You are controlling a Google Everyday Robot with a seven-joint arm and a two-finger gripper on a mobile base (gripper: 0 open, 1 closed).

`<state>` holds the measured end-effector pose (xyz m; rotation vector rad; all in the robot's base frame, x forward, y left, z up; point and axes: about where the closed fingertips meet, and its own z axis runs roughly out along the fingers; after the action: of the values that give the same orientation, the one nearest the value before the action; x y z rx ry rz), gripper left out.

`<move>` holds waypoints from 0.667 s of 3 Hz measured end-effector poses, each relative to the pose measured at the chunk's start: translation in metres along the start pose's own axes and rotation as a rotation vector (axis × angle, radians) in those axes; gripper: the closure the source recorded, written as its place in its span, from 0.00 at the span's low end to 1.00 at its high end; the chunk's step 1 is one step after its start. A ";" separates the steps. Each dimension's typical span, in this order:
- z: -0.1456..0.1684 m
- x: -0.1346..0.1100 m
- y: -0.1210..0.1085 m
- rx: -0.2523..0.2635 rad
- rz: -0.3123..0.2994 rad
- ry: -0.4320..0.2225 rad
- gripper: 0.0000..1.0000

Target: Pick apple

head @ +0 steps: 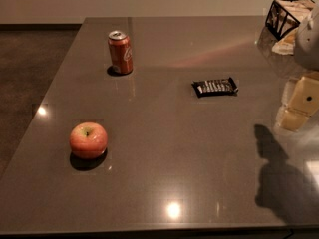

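Note:
The apple (88, 140) is round and red-orange with a yellow-green patch around its stem dimple. It stands on the dark grey table (169, 148) at the front left. My gripper (298, 107) hangs at the right edge of the view, above the table's right side. It is far to the right of the apple and touches nothing I can see. Its shadow falls on the table at the front right.
An orange-red soda can (120, 52) stands upright at the back left. A black snack bar wrapper (215, 87) lies flat near the table's middle right. A black wire holder (288, 15) sits at the back right corner. Dark floor lies left of the table.

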<state>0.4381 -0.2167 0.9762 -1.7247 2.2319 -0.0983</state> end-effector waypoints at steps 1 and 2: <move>0.000 0.000 0.000 0.000 0.000 0.000 0.00; 0.006 -0.021 -0.002 0.016 -0.014 -0.042 0.00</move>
<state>0.4467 -0.1968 0.9751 -1.7189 2.1833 -0.0824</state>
